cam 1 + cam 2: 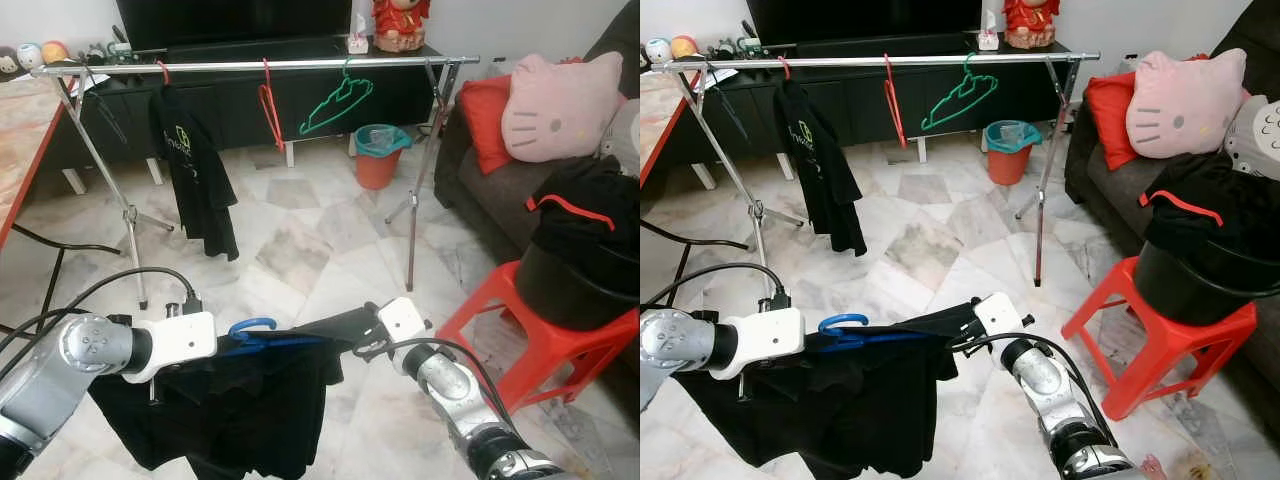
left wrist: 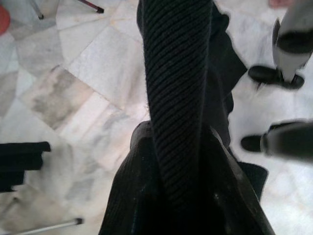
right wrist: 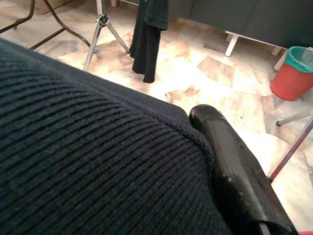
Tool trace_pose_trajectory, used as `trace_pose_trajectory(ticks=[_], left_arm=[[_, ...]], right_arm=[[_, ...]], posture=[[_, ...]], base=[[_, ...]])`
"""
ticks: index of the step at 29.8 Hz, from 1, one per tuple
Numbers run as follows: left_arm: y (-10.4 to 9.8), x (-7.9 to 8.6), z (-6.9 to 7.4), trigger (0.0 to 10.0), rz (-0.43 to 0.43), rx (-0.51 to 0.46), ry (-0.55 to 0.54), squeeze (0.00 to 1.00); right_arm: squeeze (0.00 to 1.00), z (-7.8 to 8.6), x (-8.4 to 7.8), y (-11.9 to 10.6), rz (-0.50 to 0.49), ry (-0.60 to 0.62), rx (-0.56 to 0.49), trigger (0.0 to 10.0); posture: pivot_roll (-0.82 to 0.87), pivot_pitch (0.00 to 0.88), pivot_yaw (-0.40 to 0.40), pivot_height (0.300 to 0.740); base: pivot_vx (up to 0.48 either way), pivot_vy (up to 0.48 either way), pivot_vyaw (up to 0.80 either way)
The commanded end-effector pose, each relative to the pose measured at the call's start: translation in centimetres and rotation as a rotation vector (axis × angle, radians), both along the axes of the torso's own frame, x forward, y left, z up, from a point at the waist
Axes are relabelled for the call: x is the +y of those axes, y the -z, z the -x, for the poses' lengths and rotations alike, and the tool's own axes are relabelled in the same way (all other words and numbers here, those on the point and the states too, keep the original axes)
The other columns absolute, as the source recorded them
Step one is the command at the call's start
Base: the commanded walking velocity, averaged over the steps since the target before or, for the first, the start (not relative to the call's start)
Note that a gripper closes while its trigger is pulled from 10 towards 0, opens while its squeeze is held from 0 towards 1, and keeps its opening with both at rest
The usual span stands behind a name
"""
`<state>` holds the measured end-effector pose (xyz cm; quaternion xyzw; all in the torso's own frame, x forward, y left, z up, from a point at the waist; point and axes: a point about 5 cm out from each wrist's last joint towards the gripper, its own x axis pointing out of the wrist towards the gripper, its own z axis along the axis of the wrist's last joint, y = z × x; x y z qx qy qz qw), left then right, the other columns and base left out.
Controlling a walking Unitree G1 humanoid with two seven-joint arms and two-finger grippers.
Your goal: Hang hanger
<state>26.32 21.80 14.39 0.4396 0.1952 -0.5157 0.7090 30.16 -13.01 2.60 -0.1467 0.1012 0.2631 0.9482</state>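
A black knit garment (image 1: 240, 400) hangs on a blue hanger (image 1: 252, 327) low in front of me, stretched between both arms. My left gripper (image 1: 222, 345) holds the hanger end, with its fingers buried in the cloth. My right gripper (image 1: 345, 332) is shut on the garment's other shoulder; in the right wrist view one black finger (image 3: 230, 161) presses against the knit fabric (image 3: 88, 147). Across the room stands the silver clothes rail (image 1: 260, 66), well beyond both grippers.
A black shirt (image 1: 195, 170), a red hanger (image 1: 270, 105) and a green hanger (image 1: 335, 105) hang on the rail. An orange bin (image 1: 378, 155) stands behind it. A red stool (image 1: 540, 340) with a black bucket (image 1: 570, 285) stands right, by the sofa's pink cushion (image 1: 560, 105). A table edge (image 1: 25, 150) runs along the left.
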Motion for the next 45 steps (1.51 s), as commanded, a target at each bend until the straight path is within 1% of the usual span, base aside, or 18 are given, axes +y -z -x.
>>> trace_pose_trajectory(ticks=[1, 3, 6, 10, 11, 12, 15, 16, 17, 19, 21, 22, 27, 32, 35, 38, 44, 45], left_arm=[[-2.0, 2.8, -0.7, 10.0, -0.067, -0.054, -0.063, 0.0], [-2.3, 3.0, -0.7, 10.0, -0.06, -0.06, -0.059, 0.0], [-3.7, 2.8, -0.7, 10.0, 0.049, -0.085, -0.022, 0.0], [-3.9, 2.4, -0.5, 10.0, 0.064, -0.093, 0.018, 0.0], [-3.9, 1.6, -0.4, 10.0, 0.083, -0.106, 0.058, 0.0], [-3.9, 1.6, -0.4, 10.0, 0.083, -0.106, 0.058, 0.0], [-4.0, 0.0, 0.0, 10.0, 0.123, -0.127, 0.174, 0.0], [-3.7, 0.0, 0.2, 10.0, 0.078, -0.125, 0.208, 0.0], [-3.7, 0.0, 0.2, 10.0, 0.078, -0.125, 0.208, 0.0], [-3.0, 0.2, 0.3, 10.0, -0.01, -0.12, 0.246, 0.0], [-2.6, 0.1, 0.4, 10.0, -0.041, -0.129, 0.271, 0.0], [-2.5, 0.0, 0.3, 10.0, -0.043, -0.133, 0.274, 0.0], [-1.7, 1.0, -0.4, 10.0, -0.163, -0.196, 0.271, 0.0], [-2.0, 0.6, -0.5, 10.0, -0.12, -0.242, 0.298, 0.0], [-2.2, -0.4, -0.4, 10.0, -0.076, -0.282, 0.354, 0.0], [-2.0, -1.2, 0.1, 10.0, -0.059, -0.273, 0.4, 0.0], [-0.6, -2.5, 1.3, 10.0, -0.073, -0.228, 0.536, 0.0], [-0.5, -3.3, 1.5, 10.0, -0.049, -0.235, 0.566, 0.0]], right_arm=[[0.0, 0.1, -1.9, 0.3, 0.012, 0.066, 0.024, 0.0], [0.0, 0.2, -2.0, 0.4, 0.018, 0.06, 0.031, 0.0], [0.0, 0.5, -2.2, 0.8, 0.035, 0.059, 0.043, 0.0], [0.0, 0.6, -2.3, 0.9, 0.038, 0.064, 0.048, 0.0], [0.0, 0.5, -2.2, 0.9, 0.039, 0.064, 0.049, 0.0], [0.0, 0.5, -2.2, 0.9, 0.039, 0.064, 0.049, 0.0], [0.0, 0.3, -2.3, 0.7, 0.041, 0.068, 0.046, 0.0], [0.0, 0.2, -2.4, 0.6, 0.037, 0.071, 0.042, 0.0], [0.0, 0.2, -2.4, 0.6, 0.037, 0.071, 0.042, 0.0], [0.0, 0.2, -2.5, 0.6, 0.038, 0.074, 0.042, 0.0], [0.0, 0.2, -2.6, 0.6, 0.039, 0.076, 0.041, 0.0], [0.0, 0.2, -2.6, 0.6, 0.039, 0.076, 0.041, 0.0], [0.0, 0.2, -2.6, 0.5, 0.034, 0.072, 0.04, 0.0], [0.0, 0.4, -2.4, 0.8, 0.035, 0.07, 0.051, 0.0], [0.0, 0.5, -2.2, 1.1, 0.041, 0.072, 0.068, 0.0], [0.0, 0.7, -2.1, 1.3, 0.042, 0.073, 0.082, 0.0], [0.0, 0.9, -1.8, 1.8, 0.045, 0.083, 0.112, 0.0], [0.0, 1.0, -1.8, 2.0, 0.043, 0.083, 0.125, 0.0]], posture=[[0.05, 0.0, -0.043, 0.74], [0.05, 0.0, -0.043, 0.74], [0.05, 0.0, -0.045, 0.74], [0.05, 0.0, -0.047, 0.74], [0.05, 0.0, -0.047, 0.74], [0.05, 0.0, -0.047, 0.74], [0.05, 0.0, -0.047, 0.74], [0.05, 0.0, -0.034, 0.74], [0.05, 0.0, -0.034, 0.74], [0.05, 0.0, -0.03, 0.74], [0.05, 0.0, -0.028, 0.74], [0.05, 0.0, -0.028, 0.74], [0.05, 0.0, -0.026, 0.74], [0.05, 0.0, -0.026, 0.74], [0.05, 0.0, -0.029, 0.74], [0.05, 0.0, -0.029, 0.74], [0.06, 0.0, -0.023, 0.74], [0.07, 0.0, -0.027, 0.74]], base=[[0.0, 0.0, 0.0], [0.0, 0.0, 0.0], [0.0, 0.0, 0.0], [0.0, 0.0, 0.0], [0.0, 0.0, 0.0], [0.0, 0.0, 0.0], [0.0, 0.0, 0.0], [0.0, 0.0, 0.0], [0.0, 0.0, 0.0], [0.0, 0.0, 0.0], [0.0, 0.0, 0.0], [0.0, 0.0, 0.0], [0.0, 0.0, 0.0], [0.0, 0.0, 0.0], [0.0, 0.0, 0.0], [0.0, 0.0, 0.0], [0.0, 0.0, 0.0], [0.0, 0.0, 0.0]])
